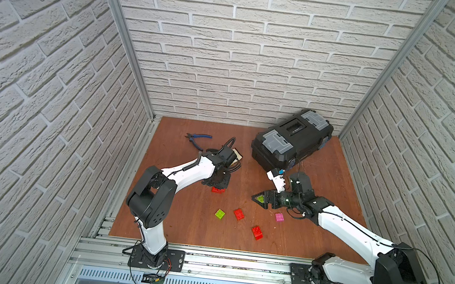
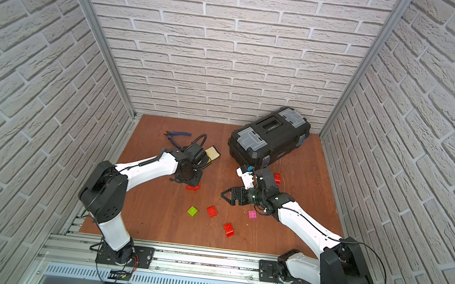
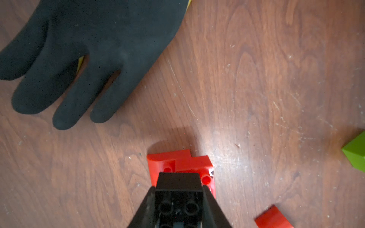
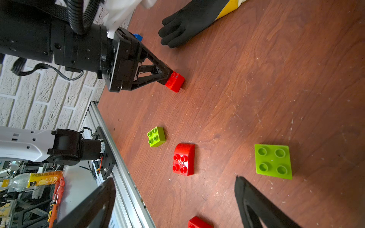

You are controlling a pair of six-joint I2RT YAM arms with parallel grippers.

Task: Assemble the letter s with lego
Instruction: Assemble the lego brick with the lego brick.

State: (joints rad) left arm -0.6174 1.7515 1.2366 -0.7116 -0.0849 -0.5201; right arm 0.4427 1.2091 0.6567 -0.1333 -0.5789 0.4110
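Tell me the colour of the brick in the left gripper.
Black brick; left wrist view shows it best.

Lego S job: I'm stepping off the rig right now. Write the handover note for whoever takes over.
Left gripper: shut on a black brick, which is pressed onto the red pair near the glove.
Right gripper: open and empty, hovering over a lime brick.
Loose on the table: second lime brick, middle red brick, near red brick, pink brick, and a far red brick by the toolbox.
Done: only a start, black on red; no S shape yet.
Left: gather the loose bricks and build the S.
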